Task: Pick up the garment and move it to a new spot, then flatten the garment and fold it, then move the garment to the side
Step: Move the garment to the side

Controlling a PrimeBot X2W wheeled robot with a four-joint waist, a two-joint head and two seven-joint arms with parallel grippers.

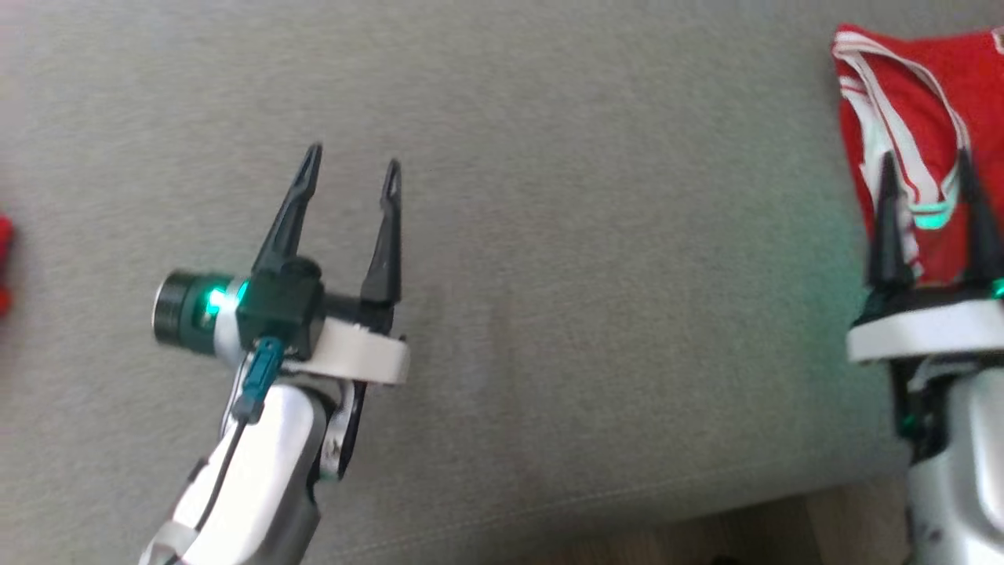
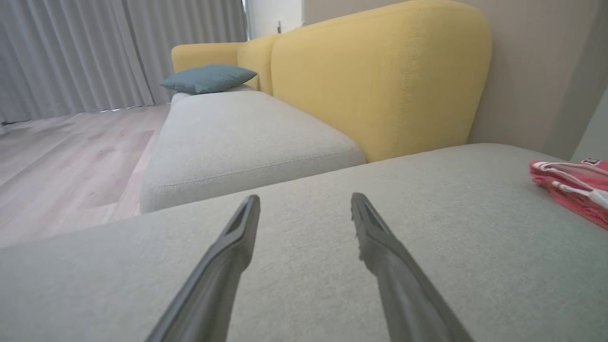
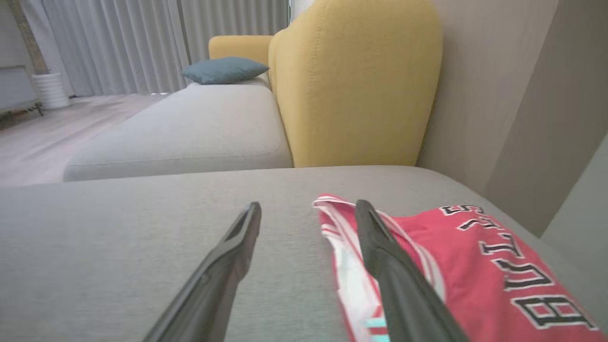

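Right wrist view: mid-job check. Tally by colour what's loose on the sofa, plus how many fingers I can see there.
Red garment: 1
Blue pillow: 1
Dark fingers: 2
Total: 4

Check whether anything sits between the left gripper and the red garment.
Nothing visible does: bare grey cushion runs from the left gripper to the red garment. The right gripper, open, is at the garment's near edge, not in that path.
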